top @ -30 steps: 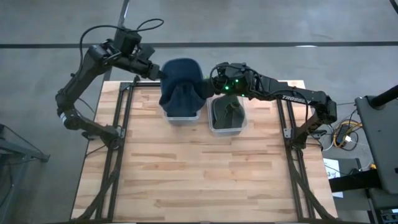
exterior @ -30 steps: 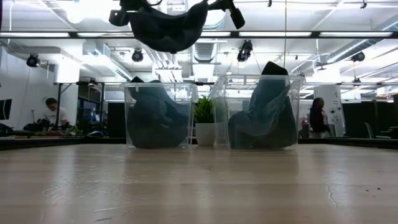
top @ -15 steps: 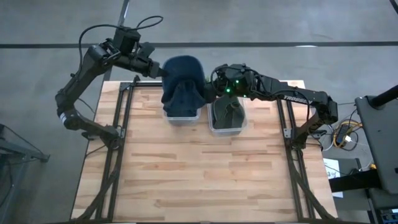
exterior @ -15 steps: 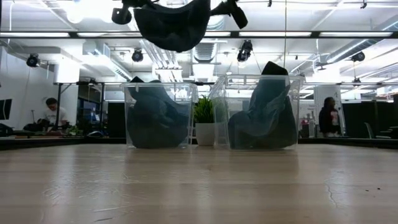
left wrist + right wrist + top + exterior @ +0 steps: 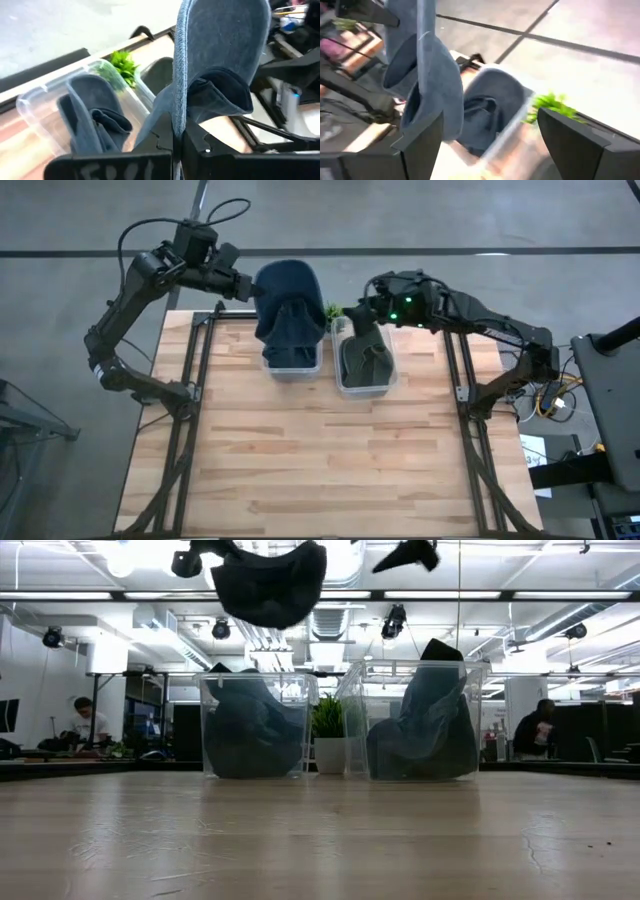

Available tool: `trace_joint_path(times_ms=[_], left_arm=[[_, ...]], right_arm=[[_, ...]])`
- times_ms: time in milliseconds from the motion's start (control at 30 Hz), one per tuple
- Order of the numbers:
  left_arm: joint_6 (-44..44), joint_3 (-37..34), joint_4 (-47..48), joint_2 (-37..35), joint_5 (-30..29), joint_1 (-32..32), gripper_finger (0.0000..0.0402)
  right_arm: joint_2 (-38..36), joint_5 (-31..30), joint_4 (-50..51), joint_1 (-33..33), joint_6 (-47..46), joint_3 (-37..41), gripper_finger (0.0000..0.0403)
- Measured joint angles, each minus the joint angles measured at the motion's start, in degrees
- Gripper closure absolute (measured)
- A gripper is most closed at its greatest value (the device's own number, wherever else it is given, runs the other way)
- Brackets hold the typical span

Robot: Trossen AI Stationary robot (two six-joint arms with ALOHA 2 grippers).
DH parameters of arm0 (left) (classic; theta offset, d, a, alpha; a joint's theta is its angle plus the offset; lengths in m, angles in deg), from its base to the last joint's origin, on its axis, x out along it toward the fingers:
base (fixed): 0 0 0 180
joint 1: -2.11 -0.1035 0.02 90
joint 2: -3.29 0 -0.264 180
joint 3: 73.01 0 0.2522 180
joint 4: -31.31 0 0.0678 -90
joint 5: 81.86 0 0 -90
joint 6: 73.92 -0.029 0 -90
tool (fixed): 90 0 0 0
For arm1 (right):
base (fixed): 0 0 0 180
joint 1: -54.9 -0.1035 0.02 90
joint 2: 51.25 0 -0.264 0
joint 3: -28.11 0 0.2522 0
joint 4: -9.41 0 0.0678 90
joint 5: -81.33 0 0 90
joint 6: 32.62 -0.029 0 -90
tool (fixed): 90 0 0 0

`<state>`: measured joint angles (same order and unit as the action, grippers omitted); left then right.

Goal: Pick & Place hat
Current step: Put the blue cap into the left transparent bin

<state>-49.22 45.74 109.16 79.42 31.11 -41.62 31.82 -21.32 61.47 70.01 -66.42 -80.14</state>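
Hat, soft blue fabric w/ stitched brim edge, hangs above left clear plastic bin, long axis vertical, pinched by left gripper. Right gripper spread wide, empty, near right bin.

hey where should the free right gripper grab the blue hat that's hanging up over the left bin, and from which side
Probably the hat's free edge facing the right gripper, approached sideways from the right-hand bin's side. The left gripper pinches the opposite rim, so the hat hangs with that side exposed.

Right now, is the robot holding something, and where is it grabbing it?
The left gripper pinches the blue hat by its brim edge, above the left bin. The right gripper is open, holding nothing.
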Motion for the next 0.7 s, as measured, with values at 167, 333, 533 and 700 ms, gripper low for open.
trace_joint_path(times_ms=[167,333,533,700], left_arm=[[0.5,0.0,-1.0,1.9,-2.5,-0.6,0.0397],[0.6,-0.2,-0.9,6.1,-2.3,-0.7,0.0397],[0.1,-0.2,2.0,10.8,-2.7,-1.5,0.0397],[-2.8,-0.2,6.0,14.9,-8.5,-1.6,0.0397]], right_arm=[[-4.1,-1.9,3.1,-0.2,0.8,0.1,0.0081],[-6.4,-2.1,3.1,-0.2,0.8,0.1,0.0081],[-7.1,-2.1,3.5,-0.6,0.8,0.2,0.0088],[-6.8,-2.1,3.5,-1.3,0.8,0.8,0.0094]])
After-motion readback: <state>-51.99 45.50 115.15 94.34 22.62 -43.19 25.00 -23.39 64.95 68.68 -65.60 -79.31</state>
